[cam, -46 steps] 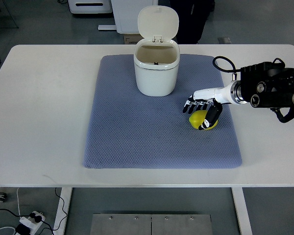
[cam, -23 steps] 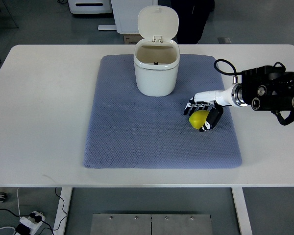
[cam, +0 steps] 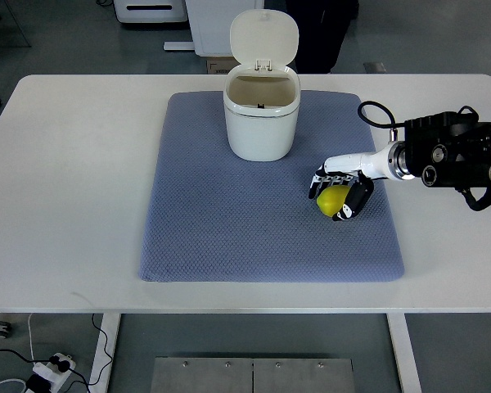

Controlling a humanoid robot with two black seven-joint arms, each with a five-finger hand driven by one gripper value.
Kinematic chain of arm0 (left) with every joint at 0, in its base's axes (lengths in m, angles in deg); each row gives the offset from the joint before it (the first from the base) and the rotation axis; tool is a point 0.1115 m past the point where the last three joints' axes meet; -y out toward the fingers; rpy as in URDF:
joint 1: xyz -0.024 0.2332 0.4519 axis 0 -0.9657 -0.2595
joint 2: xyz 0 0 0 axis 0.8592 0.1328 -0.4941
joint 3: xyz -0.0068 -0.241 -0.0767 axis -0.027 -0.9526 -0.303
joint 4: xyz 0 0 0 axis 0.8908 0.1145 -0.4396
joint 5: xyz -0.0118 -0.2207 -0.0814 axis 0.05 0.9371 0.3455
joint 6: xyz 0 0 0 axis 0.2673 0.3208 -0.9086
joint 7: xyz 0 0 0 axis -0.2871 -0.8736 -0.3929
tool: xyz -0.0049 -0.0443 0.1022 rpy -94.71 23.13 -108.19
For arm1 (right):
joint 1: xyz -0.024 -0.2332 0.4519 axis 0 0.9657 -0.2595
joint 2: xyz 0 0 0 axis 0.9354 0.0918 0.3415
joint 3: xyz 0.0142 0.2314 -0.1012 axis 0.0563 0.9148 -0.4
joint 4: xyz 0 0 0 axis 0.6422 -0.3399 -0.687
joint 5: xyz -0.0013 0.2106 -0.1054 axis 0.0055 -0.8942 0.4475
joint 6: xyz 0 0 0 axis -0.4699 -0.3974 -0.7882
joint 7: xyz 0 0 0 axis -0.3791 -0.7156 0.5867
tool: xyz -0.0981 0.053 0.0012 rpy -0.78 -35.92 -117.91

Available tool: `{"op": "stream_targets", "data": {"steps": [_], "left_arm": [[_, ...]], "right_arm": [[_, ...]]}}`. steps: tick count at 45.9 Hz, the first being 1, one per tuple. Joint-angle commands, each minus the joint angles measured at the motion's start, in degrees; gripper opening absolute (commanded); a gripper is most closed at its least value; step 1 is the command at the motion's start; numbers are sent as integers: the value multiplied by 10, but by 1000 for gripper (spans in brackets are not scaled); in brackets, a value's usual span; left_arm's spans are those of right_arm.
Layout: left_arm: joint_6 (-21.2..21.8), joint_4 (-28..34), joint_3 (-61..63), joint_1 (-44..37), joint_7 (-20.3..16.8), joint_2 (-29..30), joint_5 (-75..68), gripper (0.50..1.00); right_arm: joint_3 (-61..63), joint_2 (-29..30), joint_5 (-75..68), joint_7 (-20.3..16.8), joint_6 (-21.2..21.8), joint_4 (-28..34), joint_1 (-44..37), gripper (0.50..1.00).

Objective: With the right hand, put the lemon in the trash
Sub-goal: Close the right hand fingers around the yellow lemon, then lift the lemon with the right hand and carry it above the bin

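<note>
A yellow lemon (cam: 331, 199) sits at the right side of the blue-grey mat (cam: 229, 221). My right hand (cam: 340, 190) comes in from the right edge and has its fingers curled around the lemon, thumb on the near side. The white trash bin (cam: 261, 121) stands at the back middle of the mat with its lid flipped up and its mouth open. The bin is up and to the left of the hand. No left arm shows in the top view.
The mat lies on a white table (cam: 65, 164). A black cable loops (cam: 375, 113) above the right forearm. White cabinets and floor show beyond the table's far edge.
The right hand has closed tighter on the lemon and shifted slightly right; the lemon still rests on the mat.
</note>
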Motion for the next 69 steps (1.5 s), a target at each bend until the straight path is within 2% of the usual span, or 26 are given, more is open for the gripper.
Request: {"op": "stream_targets", "data": {"steps": [1, 7, 28, 39, 54, 61, 69], "left_arm": [[0, 0, 0, 0, -1, 0, 0, 1000], [0, 0, 0, 0, 0, 0, 0, 1000], [0, 0, 0, 0, 0, 0, 0, 1000], [0, 0, 0, 0, 0, 0, 0, 1000], [0, 0, 0, 0, 0, 0, 0, 1000], [0, 0, 0, 0, 0, 0, 0, 1000], [0, 0, 0, 0, 0, 0, 0, 1000]], "right_arm": [[0, 0, 2, 4, 0, 0, 0, 646], [-1, 0, 7, 8, 0, -2, 0, 500], [-1, -1, 12, 16, 0, -10, -4, 500], [-2, -8, 11, 17, 11, -20, -49, 500], [2, -35, 2, 17, 49, -40, -129, 500], [18, -36, -33, 17, 66, -60, -155, 500], [24, -29, -88, 17, 66, -78, -166, 500]]}}
